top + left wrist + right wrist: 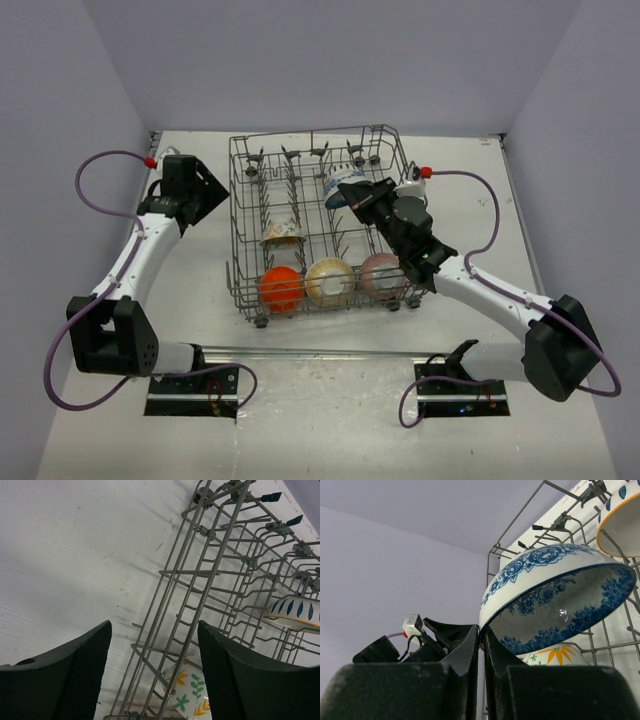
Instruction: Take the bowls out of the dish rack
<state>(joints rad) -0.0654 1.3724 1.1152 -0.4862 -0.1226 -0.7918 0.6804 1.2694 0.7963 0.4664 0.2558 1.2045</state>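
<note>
The dish rack [300,195] sits in the middle of the white table [200,280]. I can see 6 bowls, 5 inside it and the blue-and-white one held above it.

Along the near side stand 3 bowls in a row: the orange bowl [281,288] on the left, the cream-yellow bowl [329,281] in the middle and the pink bowl [381,275] on the right. Behind the orange one is the flower bowl [283,234], tipped on its side.

The right gripper [481,635] reaches over the far right part of the rack. Its 2 fingers are squeezed together on the rim of the blue-and-white bowl [555,600]. That bowl is tilted, and its inside faces the wrist camera. It hangs free above the wires. Just beside it, up in the corner of that view, is the white bowl with the orange rim [620,525].

The left gripper [154,627] hangs outside the rack, just beside its left wall. Its 2 fingers are wide apart, with nothing between them.
</note>
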